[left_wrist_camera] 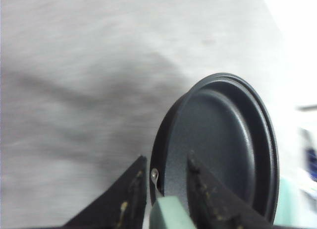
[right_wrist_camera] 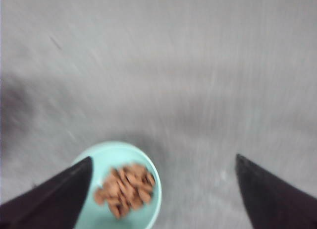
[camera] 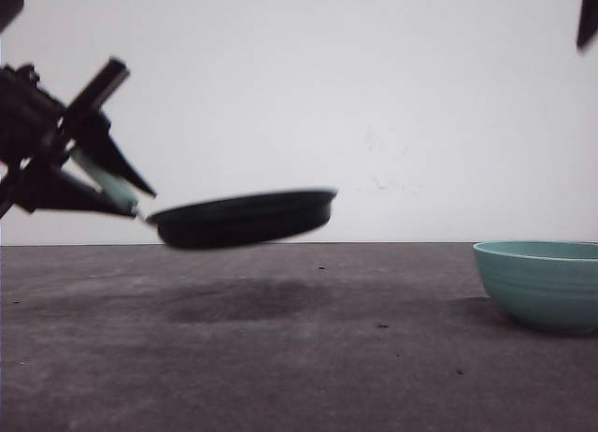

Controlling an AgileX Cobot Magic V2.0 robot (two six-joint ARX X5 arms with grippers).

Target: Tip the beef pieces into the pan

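Above the table, at nine o'clock, the left gripper clamps the handle of the raised pan. At four o'clock, the bowl holds the beef pieces; the right gripper hangs wide apart, empty.

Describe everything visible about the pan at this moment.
The pan is a shallow, round, black frying pan with a matte, empty inside and a raised rim. Its pale mint-green handle joins it by a thin metal neck. The left gripper clamps the handle, holding the pan above the table, nearly level, slightly tilted, casting a shadow below.
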